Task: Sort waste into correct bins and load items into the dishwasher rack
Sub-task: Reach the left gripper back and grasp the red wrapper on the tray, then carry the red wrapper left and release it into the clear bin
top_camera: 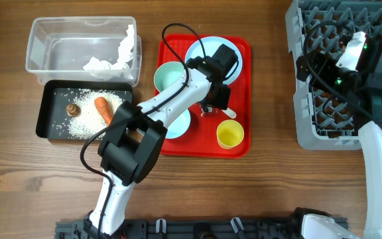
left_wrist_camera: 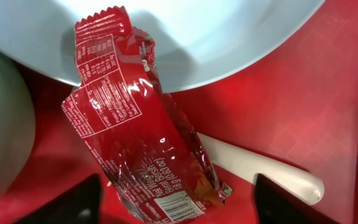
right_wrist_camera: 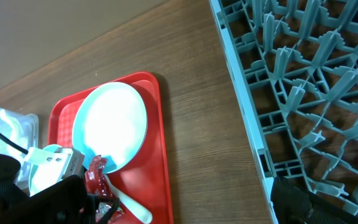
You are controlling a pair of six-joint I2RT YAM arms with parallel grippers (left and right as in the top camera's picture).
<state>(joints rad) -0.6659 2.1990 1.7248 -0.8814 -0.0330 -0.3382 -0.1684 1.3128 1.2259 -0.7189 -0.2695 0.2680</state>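
The wooden table (top_camera: 270,192) holds everything, bins to the left and the grey dishwasher rack (top_camera: 310,126) off to the right. My left pincer (left_wrist_camera: 182,205) hangs low over the red tray (left_wrist_camera: 291,93) with its fingers spread wide and nothing gripped. The red foil wrapper (left_wrist_camera: 135,137) lies between them, its top draped on the rim of the pale blue plate (left_wrist_camera: 229,37) and its lower end across the white spoon (left_wrist_camera: 260,171).

Most of the waste looks sorted. The crumpled napkin (top_camera: 111,60) sits in the clear tub (top_camera: 45,40), and the rice (top_camera: 85,123), the carrot (top_camera: 103,109) and the brown scrap (top_camera: 73,109) are in the black tub (top_camera: 45,113). As I judge it, the wrapper is the last piece of rubbish.

Loading has not begun. The plate, the spoon, the mint-green bowl (top_camera: 168,74), the light blue bowl (top_camera: 178,126) and the yellow cup (top_camera: 230,134) are all on the tray, and I see nothing among the rack's pegs. My right pincer (top_camera: 351,52) waits above the rack, spread apart and empty, as far as its wrist view shows. So one wrapper, then five dishes remain.
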